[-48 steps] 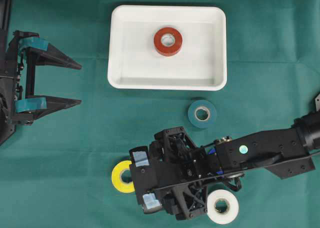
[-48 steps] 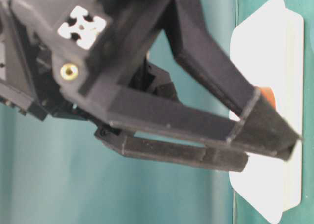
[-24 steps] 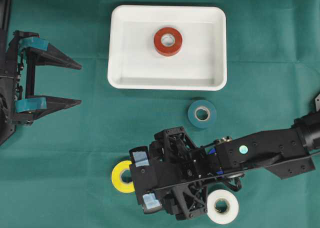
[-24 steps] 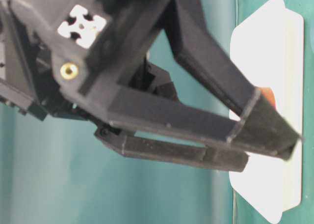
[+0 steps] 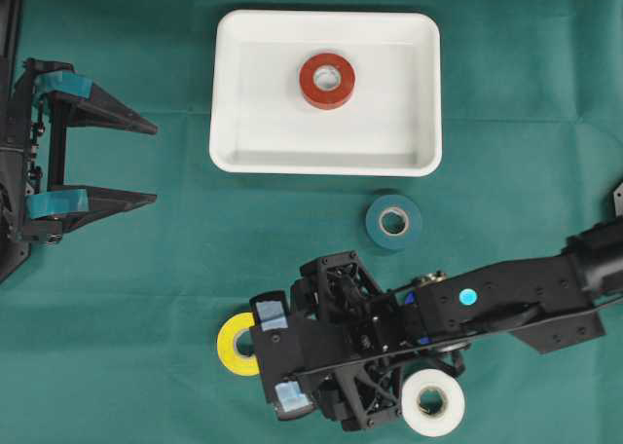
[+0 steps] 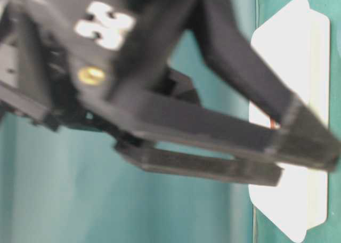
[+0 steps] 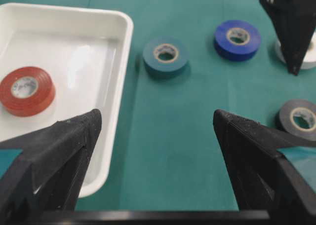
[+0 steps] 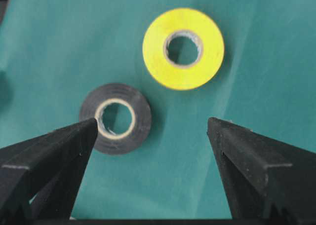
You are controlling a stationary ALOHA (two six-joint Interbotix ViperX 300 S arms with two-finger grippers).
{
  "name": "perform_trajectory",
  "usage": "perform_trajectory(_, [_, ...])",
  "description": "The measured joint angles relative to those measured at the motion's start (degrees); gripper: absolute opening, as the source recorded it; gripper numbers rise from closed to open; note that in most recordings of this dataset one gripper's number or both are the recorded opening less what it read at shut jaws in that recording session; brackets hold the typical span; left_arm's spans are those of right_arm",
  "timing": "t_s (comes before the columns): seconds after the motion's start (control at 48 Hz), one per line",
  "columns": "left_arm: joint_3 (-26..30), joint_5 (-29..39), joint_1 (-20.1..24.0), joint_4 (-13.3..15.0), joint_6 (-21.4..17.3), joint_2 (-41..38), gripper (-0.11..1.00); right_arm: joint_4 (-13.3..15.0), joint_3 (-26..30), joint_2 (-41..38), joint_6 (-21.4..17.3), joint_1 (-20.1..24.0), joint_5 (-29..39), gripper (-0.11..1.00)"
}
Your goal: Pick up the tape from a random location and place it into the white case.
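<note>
**Right gripper poised over loose rolls, one roll already in the case**

Nearest the bottom edge of the overhead view, the right gripper (image 5: pixel 275 356) is held above the green table (image 5: pixel 146 269) with its jaws spread wide and nothing between them. In the right wrist view a black tape roll (image 8: pixel 115 118) is seen lying flat just inside the left-hand finger, and a yellow tape roll (image 5: pixel 237 344) lies flat beyond it, nearer the middle of the gap. A white tape roll (image 5: pixel 433 402) is seen beside the arm's body, and a blue tape roll (image 7: pixel 237 40) is shown whole only in the left wrist view. Further up the table a teal tape roll (image 5: pixel 393 221) lies just short of the white case (image 5: pixel 226 93). Inside the case a red tape roll (image 5: pixel 326 80) is already set flat, slightly past the middle. The left gripper (image 5: pixel 146 163) is parked at the left edge, jaws wide and empty, pointed toward the case.

The step in hand is judged to be the approach for another pick. A target is not yet settled by the frames; either the black or the yellow roll must be centred between the fingers, then the gripper lowered and closed across the roll before it is carried to the case.
</note>
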State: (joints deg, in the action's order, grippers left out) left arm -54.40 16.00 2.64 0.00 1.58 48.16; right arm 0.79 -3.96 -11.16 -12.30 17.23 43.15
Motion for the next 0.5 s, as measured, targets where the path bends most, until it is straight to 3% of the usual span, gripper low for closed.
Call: perform_trajectory(0.5, [0.0, 0.0, 0.1, 0.0, 0.0, 0.0, 0.95, 0.0, -0.9, -7.2, -1.2, 0.0, -4.7, 0.9])
